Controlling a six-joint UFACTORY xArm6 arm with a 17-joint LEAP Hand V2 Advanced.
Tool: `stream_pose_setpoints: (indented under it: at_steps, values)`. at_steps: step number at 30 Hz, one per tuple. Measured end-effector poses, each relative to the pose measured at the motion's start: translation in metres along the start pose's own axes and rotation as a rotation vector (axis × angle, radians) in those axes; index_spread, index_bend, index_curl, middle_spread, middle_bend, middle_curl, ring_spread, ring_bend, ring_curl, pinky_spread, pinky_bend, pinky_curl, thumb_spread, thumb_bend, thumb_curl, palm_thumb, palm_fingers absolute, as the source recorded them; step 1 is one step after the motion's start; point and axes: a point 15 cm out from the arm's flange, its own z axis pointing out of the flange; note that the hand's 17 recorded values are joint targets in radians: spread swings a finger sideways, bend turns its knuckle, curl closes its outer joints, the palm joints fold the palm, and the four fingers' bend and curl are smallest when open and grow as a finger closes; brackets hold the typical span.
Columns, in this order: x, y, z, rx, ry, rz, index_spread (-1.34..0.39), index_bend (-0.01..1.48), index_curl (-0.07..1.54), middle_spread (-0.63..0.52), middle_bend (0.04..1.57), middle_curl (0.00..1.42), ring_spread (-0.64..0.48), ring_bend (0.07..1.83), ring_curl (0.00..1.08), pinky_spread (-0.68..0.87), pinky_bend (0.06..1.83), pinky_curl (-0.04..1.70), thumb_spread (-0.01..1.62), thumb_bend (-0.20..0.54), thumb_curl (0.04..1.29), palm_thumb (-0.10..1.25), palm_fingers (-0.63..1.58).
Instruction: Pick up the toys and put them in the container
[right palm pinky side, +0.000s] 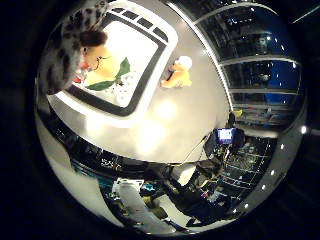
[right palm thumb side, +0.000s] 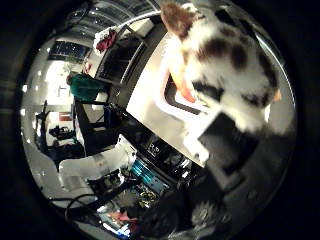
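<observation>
The spotted plush toy (right palm thumb side: 225, 60), white with dark brown patches, fills much of the thumb side palm view, so it sits close against the palm of the hand (right palm thumb side: 220, 145). A white and black part of the hand reaches in just beside the toy's lower body, touching it, yet the views do not show how the fingers lie around it, so whether they are curled on the toy or relaxed cannot be told.

In the little finger side palm view the same spotted toy hangs over one corner of the container (right palm pinky side: 165, 37), a white tray with a dark inner rim and slotted edge, standing on the pale surface (right palm pinky side: 150, 130). Inside the container lies a yellow and green toy (right palm pinky side: 107, 75), with something red next to it, partly hidden behind the spotted toy. Outside the container, just beside its long wall and apart from it, an orange and white plush toy (right palm pinky side: 179, 72) lies on the surface. Beyond the surface edge farthest from the container, dark equipment and a small lit screen (right palm pinky side: 226, 135) are visible.
</observation>
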Motion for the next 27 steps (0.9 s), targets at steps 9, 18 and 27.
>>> stream_pose_setpoints:
  at_steps: [9,18,27]
  values:
    - [0.05,0.003,0.005,-0.034,0.012,0.021,-0.45,0.17,0.42,-0.01,0.18,0.41,0.12,0.3,0.3,0.4,0.58,0.21,0.95,-0.032,0.46,0.83,0.03]
    - [0.181,0.039,-0.006,-0.045,0.034,0.108,-0.43,0.18,0.34,0.01,0.19,0.34,0.14,0.27,0.28,0.39,0.5,0.22,0.95,-0.025,0.42,0.82,0.04]
    - [0.311,0.098,-0.005,-0.065,0.139,0.134,-0.42,0.18,0.32,0.01,0.19,0.32,0.13,0.22,0.27,0.37,0.4,0.25,0.94,-0.026,0.39,0.82,0.07]
